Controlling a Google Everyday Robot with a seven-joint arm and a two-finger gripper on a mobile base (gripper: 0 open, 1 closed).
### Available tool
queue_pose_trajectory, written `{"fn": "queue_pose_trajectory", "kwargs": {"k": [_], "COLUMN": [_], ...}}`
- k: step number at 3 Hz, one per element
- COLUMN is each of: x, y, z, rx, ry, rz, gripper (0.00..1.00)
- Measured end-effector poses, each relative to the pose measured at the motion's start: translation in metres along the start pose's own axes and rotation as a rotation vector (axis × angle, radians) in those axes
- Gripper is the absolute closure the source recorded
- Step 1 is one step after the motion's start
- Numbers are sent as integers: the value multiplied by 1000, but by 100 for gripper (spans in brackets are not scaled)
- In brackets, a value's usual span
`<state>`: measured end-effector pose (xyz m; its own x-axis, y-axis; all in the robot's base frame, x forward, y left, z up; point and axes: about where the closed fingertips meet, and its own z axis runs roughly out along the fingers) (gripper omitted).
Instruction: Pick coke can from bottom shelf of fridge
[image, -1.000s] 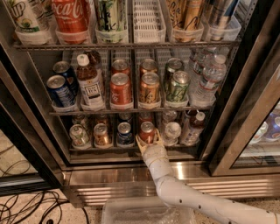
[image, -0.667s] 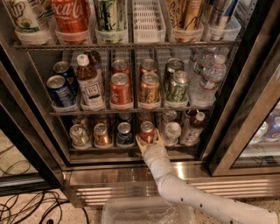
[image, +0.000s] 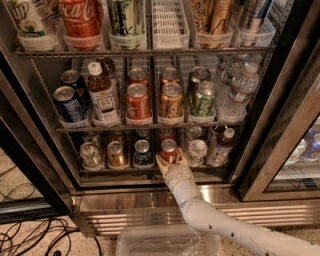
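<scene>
Far left of the fingers (image: 161, 163), a silvery-green can (image: 91, 154) is standing at the end of the bottom shelf (image: 125, 170), with a gold can (image: 116, 154) sitting next to it. Just left of the fingers, a dark blue can (image: 142, 152) is occupying the neighbouring lane.

The gripper (image: 170, 161) is reaching into the fridge (image: 150, 201) at the shelf's front rail. Its pale yellow fingers are closing narrowly around the coke can (image: 169, 149), one lying against each lower side. The can is sitting upright between them in the front row, its silver lid showing just above the fingertips. A second red can (image: 167, 135) is standing directly behind it, deeper in the same lane.

Just right of the fingers, a clear bottle (image: 196, 150) is standing in the next lane. A bottle with a white cap (image: 222, 145) is sitting beyond it, near the door frame.

Below the fingers, the white arm (image: 210, 220) is running down and to the right, crossing the ribbed steel base. A clear plastic bin (image: 150, 245) is lying on the floor below. Black cables (image: 30, 235) are trailing over the floor far down to the left.
</scene>
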<state>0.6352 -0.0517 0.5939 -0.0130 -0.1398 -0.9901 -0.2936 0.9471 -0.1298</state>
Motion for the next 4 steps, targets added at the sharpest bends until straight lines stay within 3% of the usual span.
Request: {"fn": "queue_pose_trajectory", "kwargs": {"k": [2,4], "x": [-25,-35], "y": [9,11], "z": [-7,-19], "rx": [-67,-98], "ry": [-28,-25], "rz": [64,73], "gripper": [100,100]}}
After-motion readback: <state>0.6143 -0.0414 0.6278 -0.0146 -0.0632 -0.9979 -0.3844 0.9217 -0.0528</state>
